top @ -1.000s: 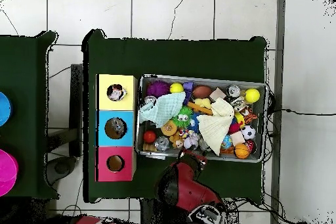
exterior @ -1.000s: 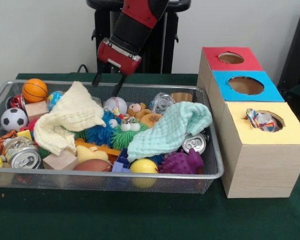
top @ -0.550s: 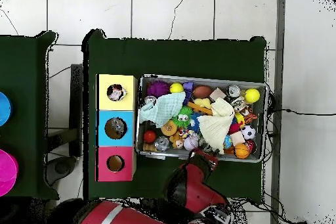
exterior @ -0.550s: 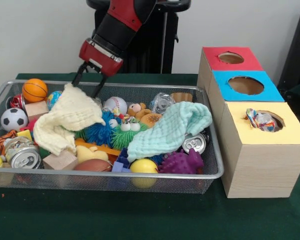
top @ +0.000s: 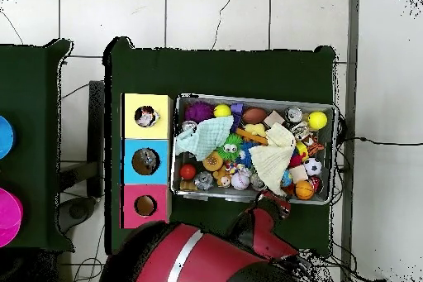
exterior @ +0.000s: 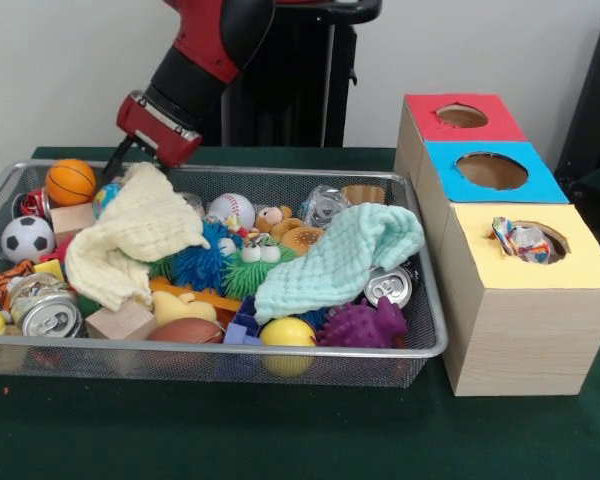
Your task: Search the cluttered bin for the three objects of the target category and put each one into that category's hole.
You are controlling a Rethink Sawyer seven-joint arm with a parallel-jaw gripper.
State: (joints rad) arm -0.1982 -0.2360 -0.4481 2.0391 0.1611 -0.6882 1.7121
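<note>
Bin full of mixed toys

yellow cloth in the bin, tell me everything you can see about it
The yellow cloth is a pale, waffle-textured piece of soft fabric, crumpled and draped over the toys at one end of the wire bin. Its top corner peaks just under the end effector; whether they touch is unclear. Its lower edge hangs onto a wooden block, with a blue spiky ball beside it. From overhead it shows as a cream triangle.
</note>
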